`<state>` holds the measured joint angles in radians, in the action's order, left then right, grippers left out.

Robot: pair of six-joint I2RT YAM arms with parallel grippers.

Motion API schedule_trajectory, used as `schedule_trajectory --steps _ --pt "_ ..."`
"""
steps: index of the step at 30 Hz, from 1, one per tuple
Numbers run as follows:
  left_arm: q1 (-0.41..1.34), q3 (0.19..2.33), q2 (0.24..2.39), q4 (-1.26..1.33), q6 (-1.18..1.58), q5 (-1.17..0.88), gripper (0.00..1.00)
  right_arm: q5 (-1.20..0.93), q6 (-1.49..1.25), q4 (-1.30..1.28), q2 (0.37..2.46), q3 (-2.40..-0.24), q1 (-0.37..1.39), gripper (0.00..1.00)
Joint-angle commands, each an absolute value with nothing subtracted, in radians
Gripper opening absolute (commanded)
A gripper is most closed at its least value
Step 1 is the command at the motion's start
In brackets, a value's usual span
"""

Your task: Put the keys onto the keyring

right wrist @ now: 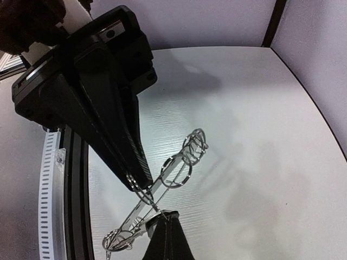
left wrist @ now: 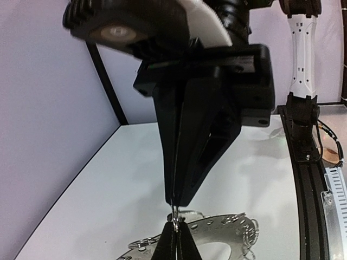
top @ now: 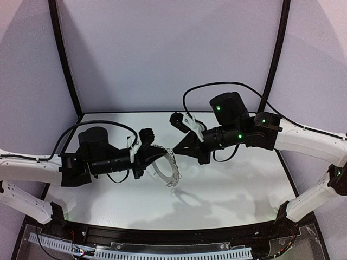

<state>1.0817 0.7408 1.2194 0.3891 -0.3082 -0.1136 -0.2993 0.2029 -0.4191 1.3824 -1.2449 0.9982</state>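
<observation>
The keyring (top: 169, 172) is a flat grey ring with small wire loops along its rim, held tilted above the table. My left gripper (top: 160, 153) is shut on its upper rim. In the left wrist view my left gripper (left wrist: 174, 234) pinches a small wire loop (left wrist: 175, 215) on the keyring (left wrist: 233, 230). My right gripper (top: 176, 149) meets it tip to tip and is shut on the same loop. In the right wrist view my right gripper (right wrist: 164, 218) grips a wire at the edge-on keyring (right wrist: 165, 177). I cannot make out the dark key.
The white table (top: 233, 184) is bounded by black frame posts and pale walls. A black rail and a white cable strip (top: 162, 250) run along the near edge. The left arm's fingers (right wrist: 116, 141) fill the upper left of the right wrist view.
</observation>
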Motion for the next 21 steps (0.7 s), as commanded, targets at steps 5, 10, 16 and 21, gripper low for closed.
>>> schedule_trajectory --steps 5,10,16,21 --pt "1.082 0.724 1.172 0.532 -0.337 -0.207 0.01 -0.367 0.183 -0.449 1.428 -1.246 0.974 0.0" --pt "1.082 0.722 1.172 0.55 -0.345 -0.229 0.01 -0.381 0.178 -0.436 1.432 -1.238 0.972 0.0" --pt "1.082 0.686 1.165 0.611 -0.366 -0.303 0.01 -0.378 0.174 -0.408 1.433 -1.242 0.969 0.0" --pt "1.083 0.67 1.167 0.623 -0.373 -0.32 0.01 -0.399 0.175 -0.399 1.422 -1.259 0.969 0.0"
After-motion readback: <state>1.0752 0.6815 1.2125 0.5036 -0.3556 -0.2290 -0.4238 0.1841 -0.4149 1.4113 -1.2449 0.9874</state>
